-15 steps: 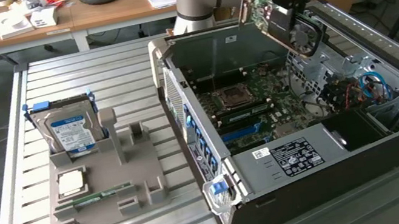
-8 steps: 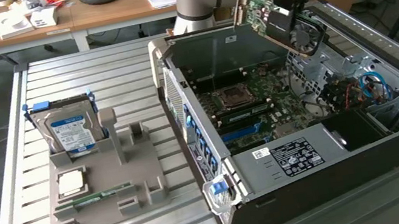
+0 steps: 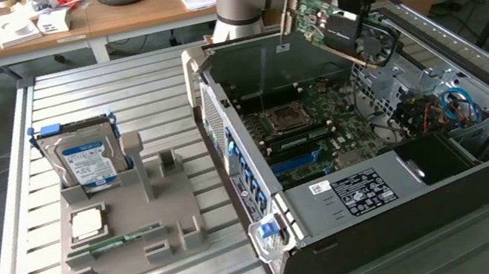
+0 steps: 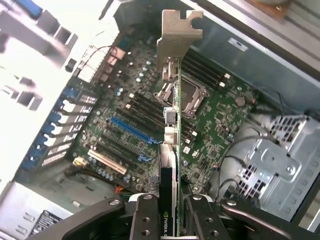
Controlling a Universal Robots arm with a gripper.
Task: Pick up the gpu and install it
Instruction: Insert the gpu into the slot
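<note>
The end effector (image 3: 357, 8) is pinching the gpu (image 3: 325, 21), one finger on each flat face of the card. The card hangs in the air above the case (image 3: 262, 179), over the end of the case farthest from the power supply (image 3: 360, 190). It is tilted and clear of everything inside the case. Its metal bracket (image 3: 286, 20) sticks up at the card's end nearer the case's end wall.

In the wrist view the gpu (image 4: 170, 150) is seen edge-on, running away from the end effector (image 4: 170, 220) between the two fingers (image 4: 145, 217). The bracket (image 4: 177, 35) is at the card's far end. Beyond the card lies the motherboard (image 4: 125, 115) on the floor of the case, with its socket (image 4: 192, 100) and a blue slot (image 4: 131, 129) both uncovered.

The case lies on its side on the slatted desk (image 3: 114, 84), its open side up. Beside the case, toward the exterior view's left, sits a grey holder (image 3: 168, 218). In the holder a hard drive (image 3: 88, 161) stands upright at the end farther from the case's power supply. A memory stick (image 3: 127, 239) lies flat in the holder, nearer the front.
</note>
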